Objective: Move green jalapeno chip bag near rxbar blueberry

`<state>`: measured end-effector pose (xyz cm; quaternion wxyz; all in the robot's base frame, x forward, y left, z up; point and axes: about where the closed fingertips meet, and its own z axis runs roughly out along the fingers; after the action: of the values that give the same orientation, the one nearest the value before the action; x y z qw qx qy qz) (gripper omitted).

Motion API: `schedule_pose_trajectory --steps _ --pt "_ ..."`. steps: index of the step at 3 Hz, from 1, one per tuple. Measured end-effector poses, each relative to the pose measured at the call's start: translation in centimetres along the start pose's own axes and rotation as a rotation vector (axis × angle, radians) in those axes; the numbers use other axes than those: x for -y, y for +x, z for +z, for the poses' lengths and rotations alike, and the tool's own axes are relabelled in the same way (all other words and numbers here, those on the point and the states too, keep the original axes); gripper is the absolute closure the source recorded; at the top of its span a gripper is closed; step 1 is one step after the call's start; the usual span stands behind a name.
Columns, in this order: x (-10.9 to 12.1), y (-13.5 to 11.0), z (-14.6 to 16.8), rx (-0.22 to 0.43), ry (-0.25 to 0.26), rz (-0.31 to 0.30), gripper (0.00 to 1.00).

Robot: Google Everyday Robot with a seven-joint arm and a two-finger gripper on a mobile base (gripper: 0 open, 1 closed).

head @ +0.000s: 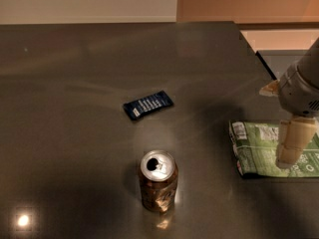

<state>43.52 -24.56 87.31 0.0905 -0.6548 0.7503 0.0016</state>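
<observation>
The green jalapeno chip bag lies flat on the dark table at the right, partly cut off by the frame edge. The gripper hangs over the bag's right part, its pale finger pointing down onto or just above the foil. The rxbar blueberry, a small navy wrapper with white lettering, lies near the table's middle, well left of the bag.
A brown soda can with an open top stands upright in front of the bar. The dark table ends at the right rear, where a lighter floor and a wall show. A light glare sits at the lower left.
</observation>
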Motion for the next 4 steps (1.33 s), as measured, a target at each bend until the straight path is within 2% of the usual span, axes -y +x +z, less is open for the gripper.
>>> schedule_pose_trajectory --steps 1,4 --pt "-0.1 0.4 1.3 -0.004 -0.02 0.007 0.0" --pt "-0.8 1.2 3.9 0.023 -0.036 0.035 0.0"
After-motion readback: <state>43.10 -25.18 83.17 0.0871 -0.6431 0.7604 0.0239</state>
